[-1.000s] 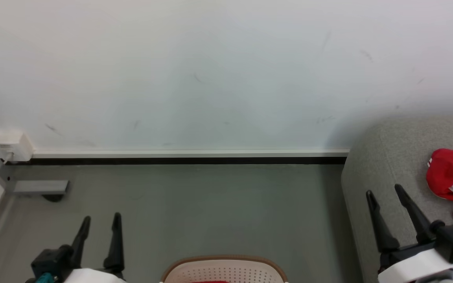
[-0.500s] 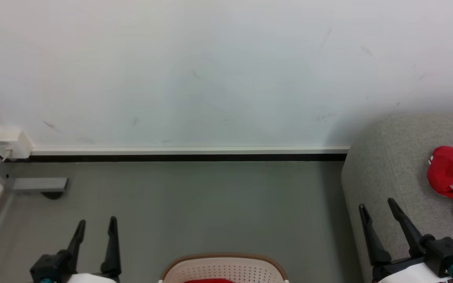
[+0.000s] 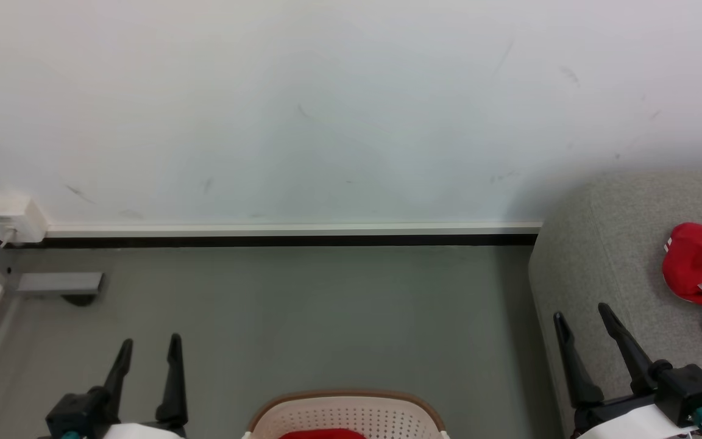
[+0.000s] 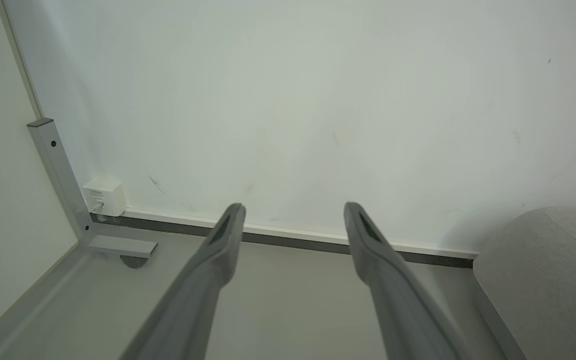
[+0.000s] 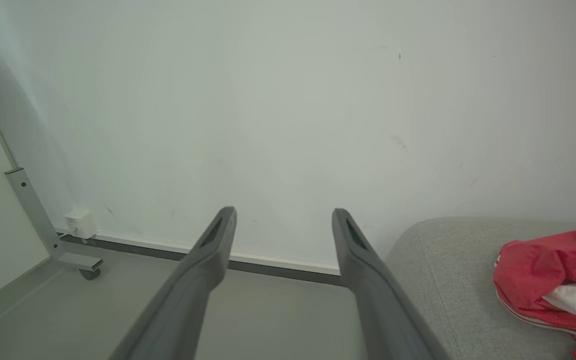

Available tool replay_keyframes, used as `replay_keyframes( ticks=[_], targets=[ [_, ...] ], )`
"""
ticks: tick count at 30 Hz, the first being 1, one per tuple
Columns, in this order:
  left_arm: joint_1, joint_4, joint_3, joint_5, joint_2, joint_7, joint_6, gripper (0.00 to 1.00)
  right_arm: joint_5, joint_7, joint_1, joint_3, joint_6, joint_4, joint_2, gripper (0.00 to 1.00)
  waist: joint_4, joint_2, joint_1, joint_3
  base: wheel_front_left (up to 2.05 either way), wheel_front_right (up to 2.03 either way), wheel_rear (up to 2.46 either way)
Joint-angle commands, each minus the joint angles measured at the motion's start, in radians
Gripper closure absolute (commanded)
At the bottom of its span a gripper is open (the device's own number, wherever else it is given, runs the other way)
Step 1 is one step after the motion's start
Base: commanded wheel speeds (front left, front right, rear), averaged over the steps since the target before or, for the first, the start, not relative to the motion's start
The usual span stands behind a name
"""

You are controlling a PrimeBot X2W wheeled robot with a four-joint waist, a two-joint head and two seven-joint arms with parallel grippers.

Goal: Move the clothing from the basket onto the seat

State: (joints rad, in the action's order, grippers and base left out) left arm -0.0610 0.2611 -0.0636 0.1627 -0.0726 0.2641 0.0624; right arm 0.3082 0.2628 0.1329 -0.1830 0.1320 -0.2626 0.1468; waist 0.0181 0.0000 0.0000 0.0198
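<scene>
Nearest the robot, one basket (image 3: 346, 396) is sitting on the floor (image 3: 302, 305) at the lower edge of the head view. A sliver of red clothing (image 3: 322, 434) is showing inside it, but how many pieces are lying in there cannot be told. To either side, the two pincers are hanging in the air. The left pincer (image 3: 150, 342) is standing with its fingers wide apart and holding nothing, over the floor left of the basket. The right pincer (image 3: 581, 314) is likewise gaping and empty, hovering by the near left edge of the seat (image 3: 607, 244). Further off on that single grey seat, a red bundle (image 3: 695, 268) with white stripes and trim is lying crumpled, well apart from the right pincer. Whether it is one garment or two is unclear. So the job is looking partly done: some clothing is resting on the seat, while at least one piece is waiting in the basket to be fetched. Farthest back, a pale wall (image 3: 326, 110) with a dark skirting (image 3: 290, 241) is closing the scene, with one socket box (image 3: 7, 218) sitting at its left end.
</scene>
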Motion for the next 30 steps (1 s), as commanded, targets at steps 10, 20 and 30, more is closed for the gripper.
replay_keyframes(
  ticks=[10, 20, 30],
  targets=[
    [-0.023, 0.008, -0.018, -0.024, 0.013, 0.0, 0.021, 0.0, 0.006, 0.002, 0.029, 0.013, -0.003, 0.018, -0.003, 0.0, -0.015, 0.0, 0.0, 0.027, 0.0, 0.0, 0.0],
    [-0.096, 0.012, 0.028, -0.027, 0.017, 0.0, 0.048, 0.0, 0.013, 0.001, 0.101, 0.026, -0.003, 0.042, -0.004, 0.0, -0.03, 0.0, 0.0, 0.132, 0.0, 0.0, 0.0],
    [-0.193, 0.029, 0.089, -0.031, 0.019, 0.0, 0.061, 0.0, 0.018, 0.001, 0.205, 0.027, -0.003, 0.07, 0.011, 0.0, -0.042, 0.0, 0.0, 0.273, 0.0, 0.0, 0.0]
  ],
)
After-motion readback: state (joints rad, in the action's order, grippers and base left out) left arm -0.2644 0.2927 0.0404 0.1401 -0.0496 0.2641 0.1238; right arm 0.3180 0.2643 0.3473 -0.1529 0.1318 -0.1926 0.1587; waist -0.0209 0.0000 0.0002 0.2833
